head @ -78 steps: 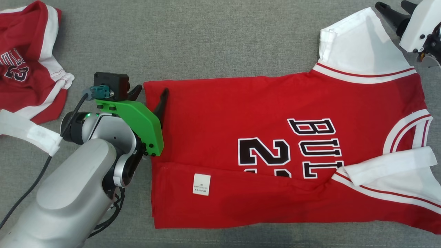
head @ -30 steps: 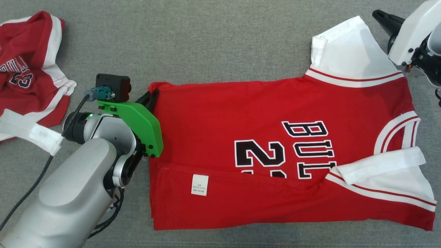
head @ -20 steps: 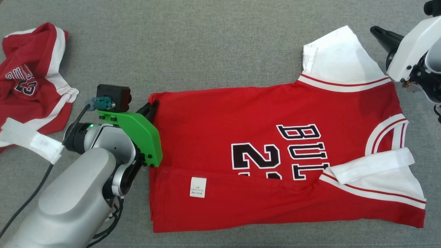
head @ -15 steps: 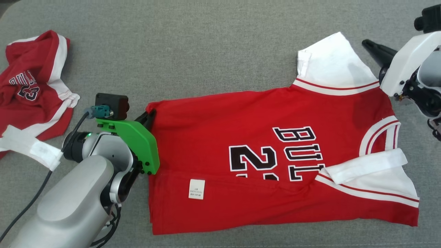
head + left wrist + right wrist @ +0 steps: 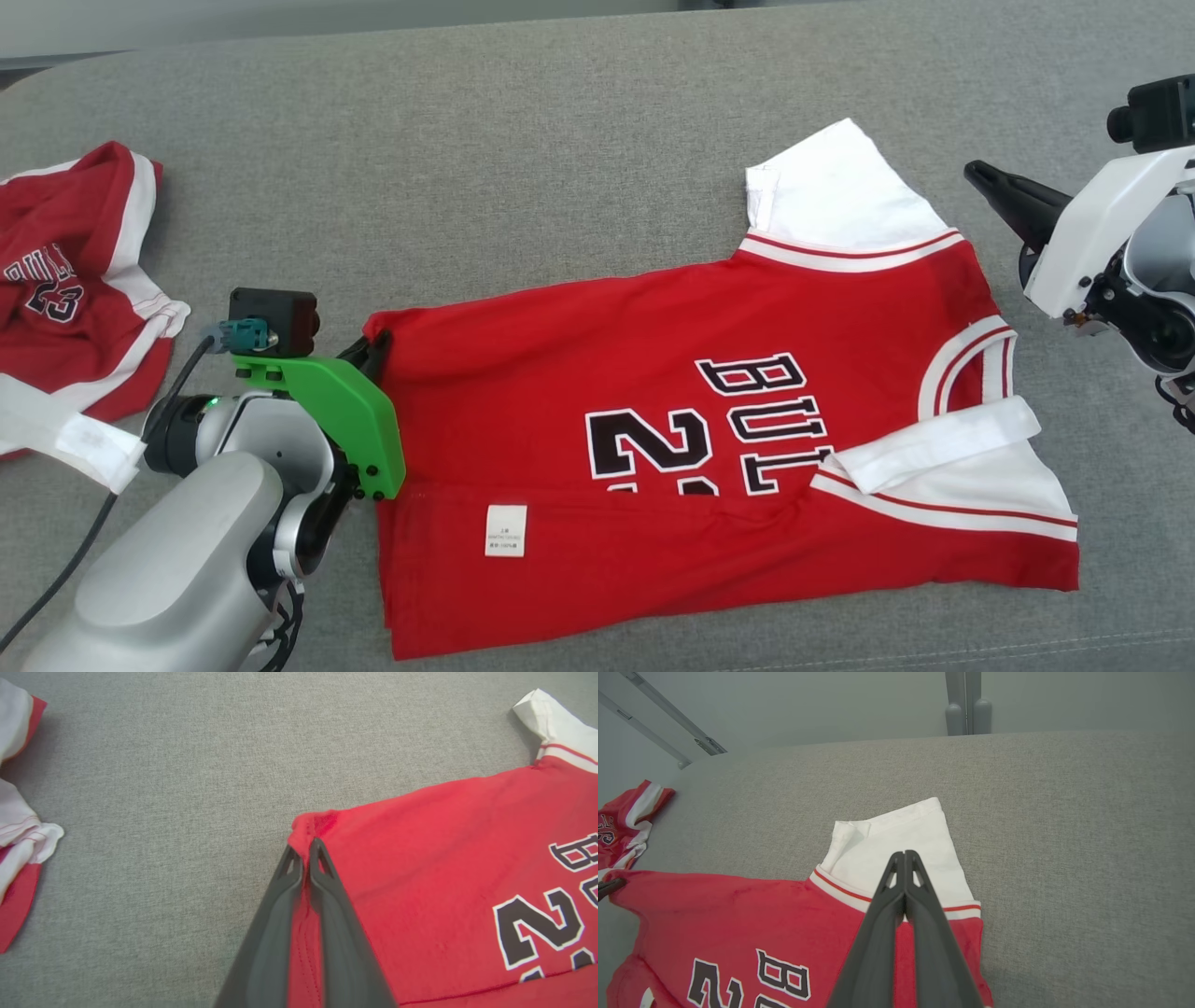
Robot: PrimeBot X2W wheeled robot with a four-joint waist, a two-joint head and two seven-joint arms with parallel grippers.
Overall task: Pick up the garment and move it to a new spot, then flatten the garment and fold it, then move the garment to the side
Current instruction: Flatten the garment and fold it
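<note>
The left gripper (image 5: 306, 848), reaching low from the near left, pinches the hem corner of the red jersey (image 5: 560, 373) lying flat on the grey cushion (image 5: 523, 140), the right gripper (image 5: 904, 855) hangs near its white sleeve (image 5: 831, 196) with fingers pressed together, and the chest lettering reads "BUL".

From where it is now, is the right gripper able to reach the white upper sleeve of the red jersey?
Probably yes. The right gripper hangs shut close by the white sleeve of the red jersey, and only bare grey fabric surface lies between them. It must open first.
</note>
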